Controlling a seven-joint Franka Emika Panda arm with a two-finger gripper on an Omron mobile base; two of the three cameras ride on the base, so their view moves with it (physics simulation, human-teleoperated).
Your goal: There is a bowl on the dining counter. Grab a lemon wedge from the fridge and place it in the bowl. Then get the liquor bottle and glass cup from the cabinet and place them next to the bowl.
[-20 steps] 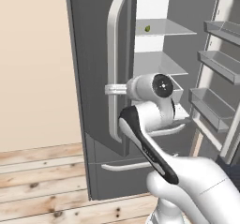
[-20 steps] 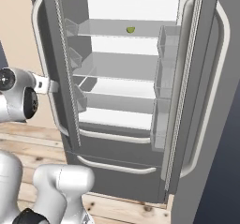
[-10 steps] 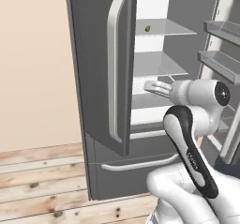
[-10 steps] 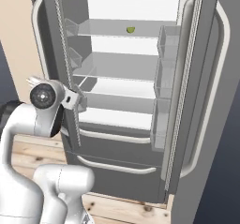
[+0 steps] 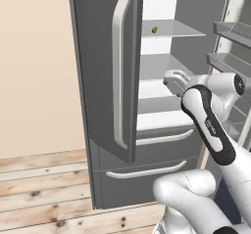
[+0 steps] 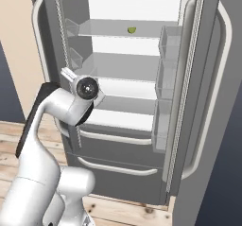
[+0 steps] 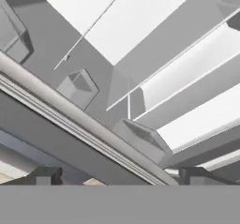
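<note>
The fridge (image 5: 103,57) (image 6: 208,126) stands with both upper doors open, showing pale shelves. A small green-yellow lemon wedge (image 5: 154,30) (image 6: 132,30) lies on the upper shelf, towards the front. My gripper (image 5: 170,78) (image 7: 119,176) is open and holds nothing. It hangs in front of the middle shelves, below the wedge and well short of it, just right of the left door's edge. In the hand view the two fingertips (image 7: 44,175) stand wide apart and look up along the shelves. The bowl, dining counter, liquor bottle, glass cup and cabinet are out of view.
The left door (image 5: 122,71) with its long pale handle stands close to the left of the hand. The right door (image 6: 170,73) carries clear bins. Two lower drawers (image 6: 118,149) are shut. Wood floor (image 5: 39,189) and a beige wall (image 5: 34,57) lie to the left.
The arm has swung right, from the left door's handle to the front of the open shelves. The left door stays open.
</note>
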